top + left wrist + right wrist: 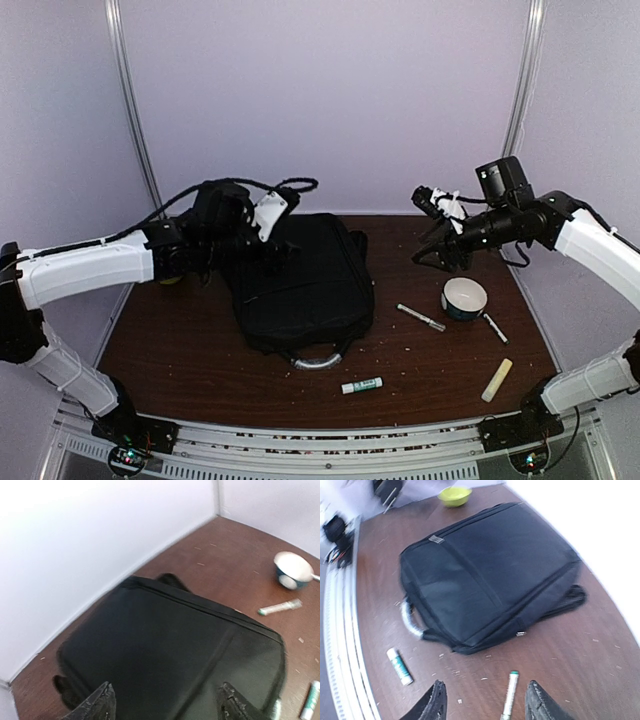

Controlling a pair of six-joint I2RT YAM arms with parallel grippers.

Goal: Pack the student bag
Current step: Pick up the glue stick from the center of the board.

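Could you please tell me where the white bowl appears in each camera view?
Top external: white bowl right of centre.
Left wrist: upper right corner.
Right wrist: not in view.
Shared landmark: the student bag, near each view's middle.

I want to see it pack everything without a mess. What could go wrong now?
The student bag looks zipped shut, so nothing fits in until it opens. The marker lies close to the bowl; the open right gripper might bump the bowl reaching for it. The round glue stick could roll away if nudged.
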